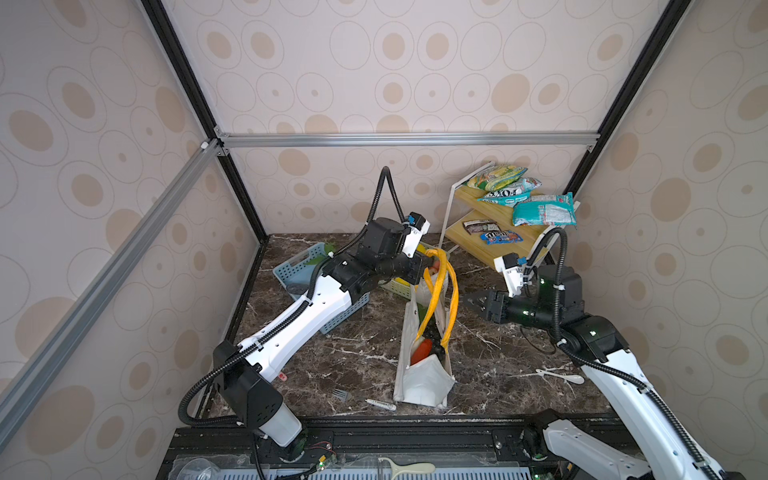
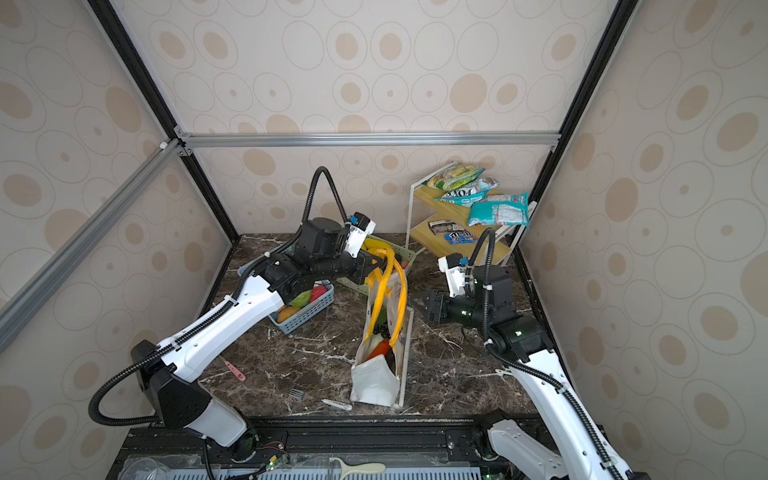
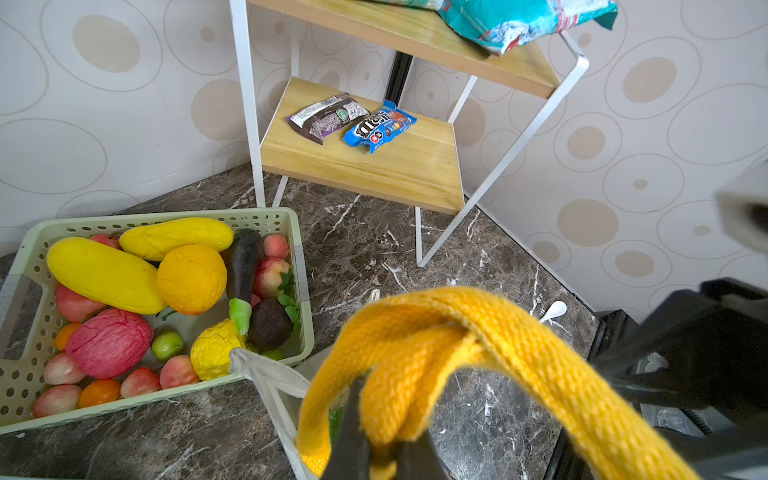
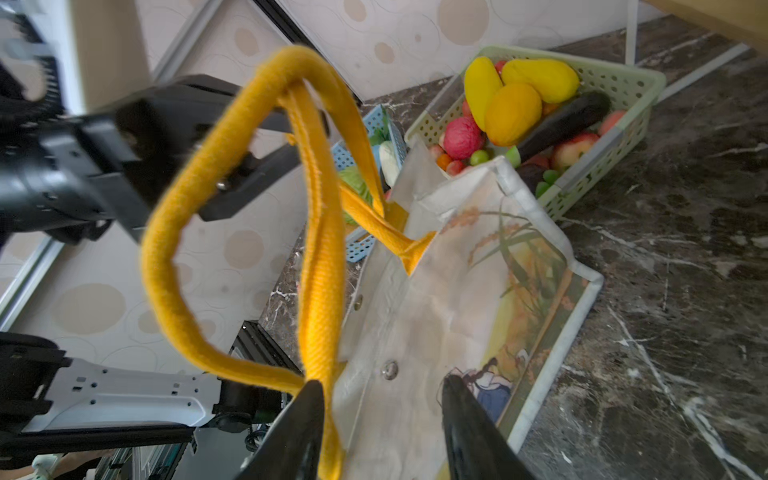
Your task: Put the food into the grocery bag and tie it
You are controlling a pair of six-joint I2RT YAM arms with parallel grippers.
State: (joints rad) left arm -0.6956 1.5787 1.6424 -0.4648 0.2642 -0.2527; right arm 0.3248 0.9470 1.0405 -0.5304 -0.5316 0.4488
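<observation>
On the left, we see the left end effector clamped on a yellow strap handle of the grocery bag. The bag stands mid-surface with a red-orange pepper inside. Further right, the right end effector has its jaws apart, a strap just beside one finger.

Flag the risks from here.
1. Left gripper pinches the crossed yellow handles near their top; the loose loop may slip free under pull.
2. The narrow bag stands upright; a sideways tug could tip it and spill the pepper.
3. Right gripper, open beside the bag wall, might grab fabric instead.
</observation>
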